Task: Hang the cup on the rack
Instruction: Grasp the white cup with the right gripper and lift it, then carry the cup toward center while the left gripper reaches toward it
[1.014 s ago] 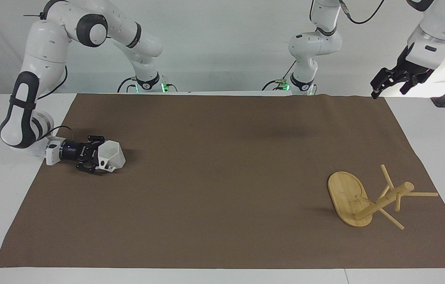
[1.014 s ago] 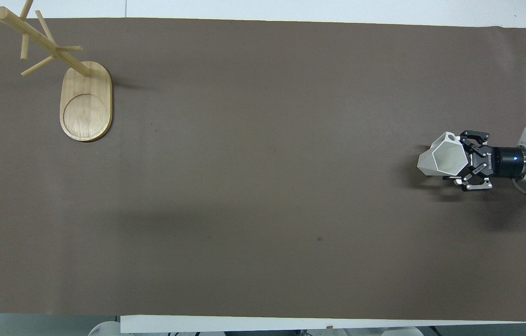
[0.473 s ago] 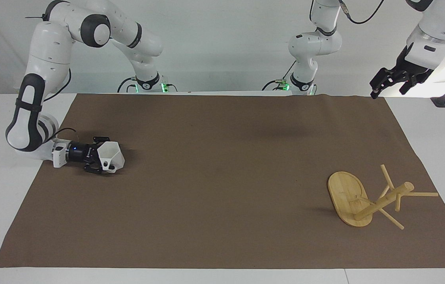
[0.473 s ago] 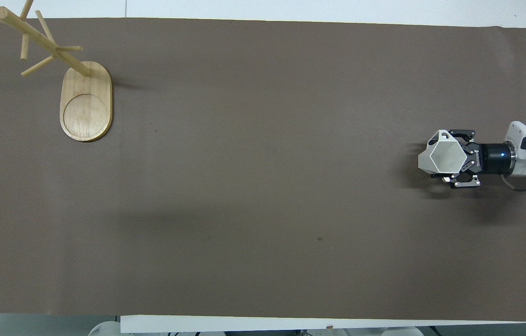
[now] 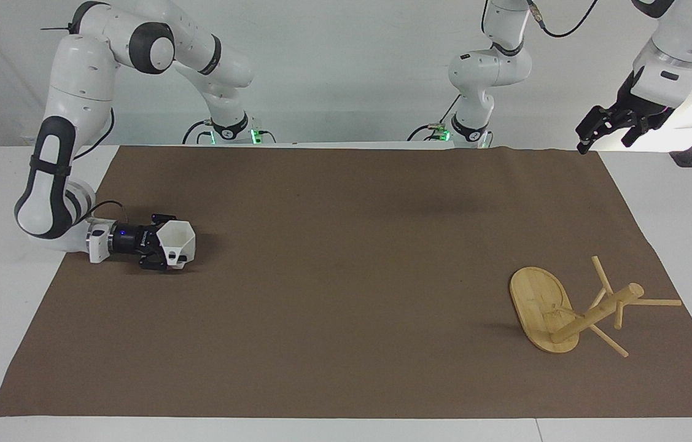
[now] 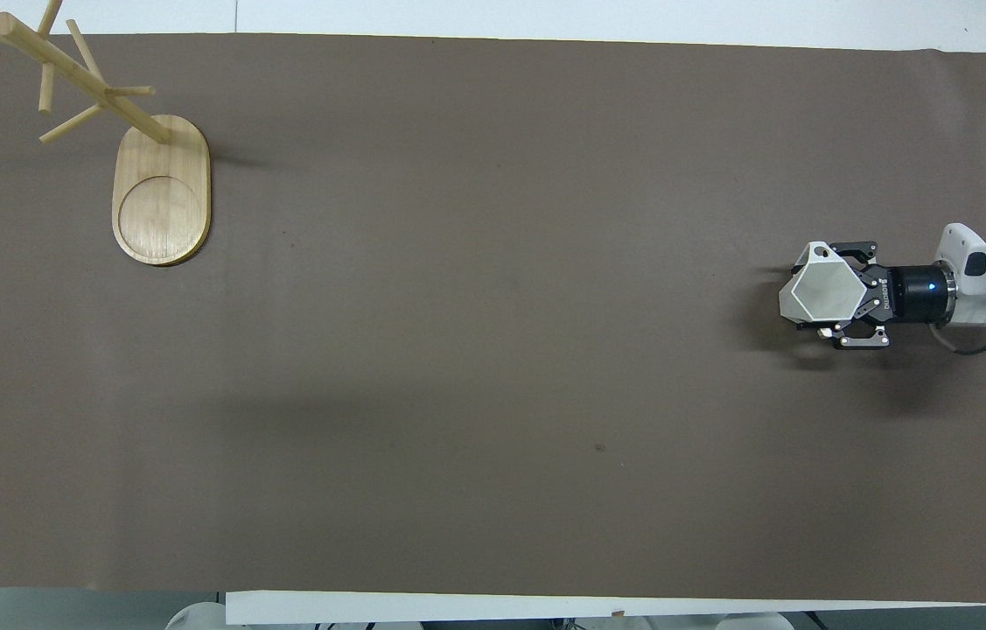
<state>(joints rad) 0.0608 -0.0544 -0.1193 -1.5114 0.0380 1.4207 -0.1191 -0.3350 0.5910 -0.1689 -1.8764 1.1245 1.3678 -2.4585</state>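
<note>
Two arms: right gripper (image 5: 164,252) pinches cup (image 5: 177,243), low over brown mat (image 5: 346,270). Left gripper (image 5: 597,130) waits raised at the mat's corner, fingers open. Rack (image 5: 573,310) upright, left arm's end.

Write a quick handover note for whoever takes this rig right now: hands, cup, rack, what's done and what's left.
Right hand: shut on the cup, low over the brown mat at the right arm's end of the table.
Left hand: raised past the mat's corner at the left arm's end, waiting.
Rack: upright on the mat at the left arm's end, pegs bare.
Done: cup grasped.
Left: carry it across to the rack and hook its handle on a peg.
</note>
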